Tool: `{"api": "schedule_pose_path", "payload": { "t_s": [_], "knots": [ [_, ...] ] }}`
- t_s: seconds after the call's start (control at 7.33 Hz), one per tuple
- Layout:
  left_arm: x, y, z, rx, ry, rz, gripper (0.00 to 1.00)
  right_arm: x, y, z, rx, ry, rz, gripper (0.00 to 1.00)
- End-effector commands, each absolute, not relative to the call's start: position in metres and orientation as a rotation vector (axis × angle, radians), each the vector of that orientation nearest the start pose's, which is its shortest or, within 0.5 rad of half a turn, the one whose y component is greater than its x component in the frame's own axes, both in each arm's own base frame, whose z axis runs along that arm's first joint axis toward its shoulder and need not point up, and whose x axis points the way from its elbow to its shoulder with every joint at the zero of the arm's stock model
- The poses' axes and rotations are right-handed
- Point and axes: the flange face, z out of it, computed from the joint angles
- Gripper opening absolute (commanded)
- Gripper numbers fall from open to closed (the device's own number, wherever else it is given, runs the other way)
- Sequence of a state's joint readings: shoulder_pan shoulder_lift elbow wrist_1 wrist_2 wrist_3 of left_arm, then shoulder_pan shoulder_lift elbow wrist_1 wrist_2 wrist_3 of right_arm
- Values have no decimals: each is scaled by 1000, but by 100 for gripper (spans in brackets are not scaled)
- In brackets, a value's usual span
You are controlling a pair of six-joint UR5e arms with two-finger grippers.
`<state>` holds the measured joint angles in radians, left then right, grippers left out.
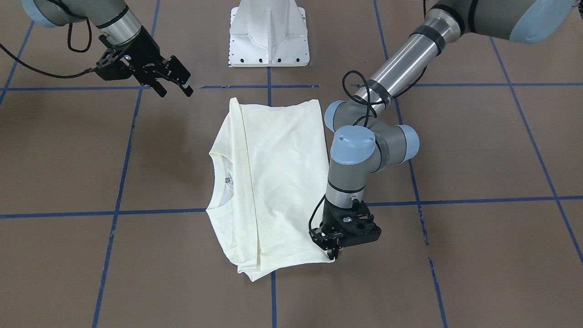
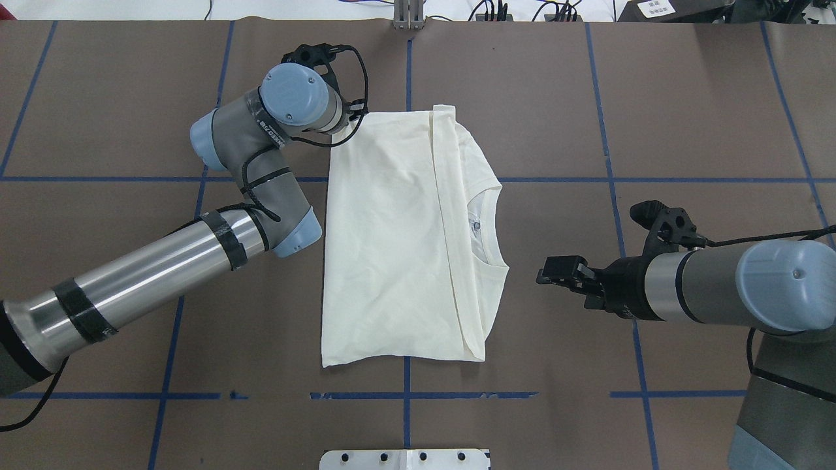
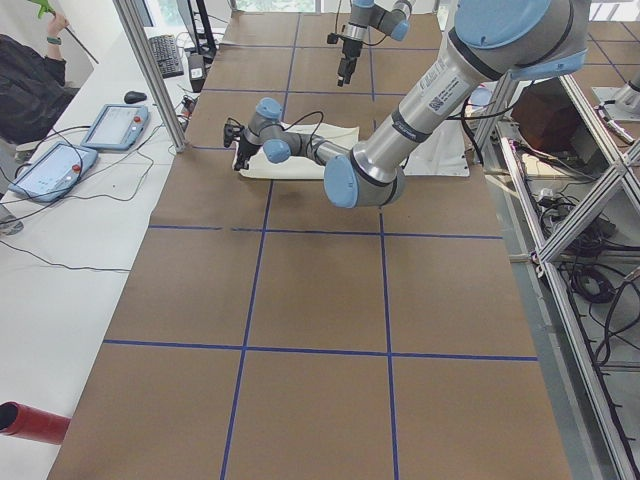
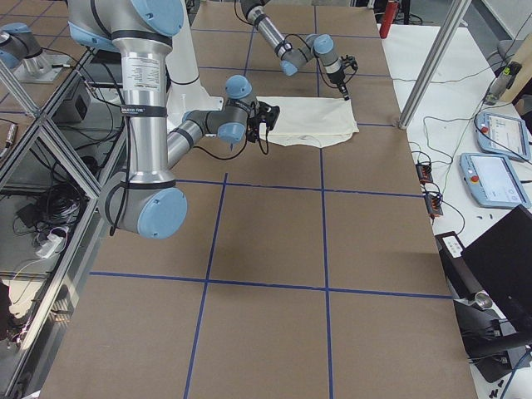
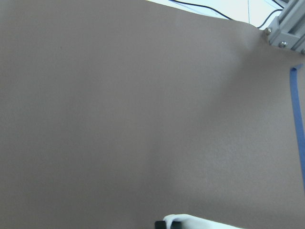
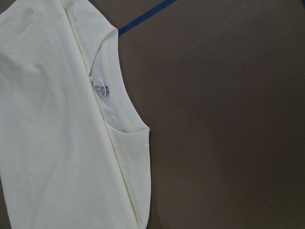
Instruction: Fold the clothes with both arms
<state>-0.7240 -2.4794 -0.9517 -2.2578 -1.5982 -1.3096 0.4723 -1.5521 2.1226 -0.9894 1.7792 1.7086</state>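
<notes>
Fingers of our left gripper (image 1: 334, 253) look pinched narrow on the 11 o'clock corner, seen from overhead, of the T-shirt (image 2: 392, 248) lying flat in the middle of the table (image 2: 686, 98). Our right gripper (image 1: 175, 92) hangs wide open off its 3 o'clock. Lifting by that single corner, we judge, could drag the cloth and spoil its folds.

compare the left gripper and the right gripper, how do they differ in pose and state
The left gripper points down at a slant; the right gripper is angled toward the collar side of the T-shirt. The left gripper's jaws look shut on a T-shirt corner; the right gripper's are open and empty. The left gripper touches the cloth; the right gripper hangs clear of it over the table. Both are black two-finger grippers.
</notes>
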Motion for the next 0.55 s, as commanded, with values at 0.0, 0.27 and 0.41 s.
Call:
{"api": "schedule_pose_path", "payload": {
  "t_s": [0.0,0.27,0.41],
  "knots": [
    [548,-662,282,454,897,-417,100,-370,-317,334,8,-1149,423,100],
    [536,-659,257,453,944,-391,100,-381,-325,349,49,-1108,418,100],
    [537,-643,248,350,963,-335,100,-401,-332,334,69,-1049,372,100]
  ]
}}
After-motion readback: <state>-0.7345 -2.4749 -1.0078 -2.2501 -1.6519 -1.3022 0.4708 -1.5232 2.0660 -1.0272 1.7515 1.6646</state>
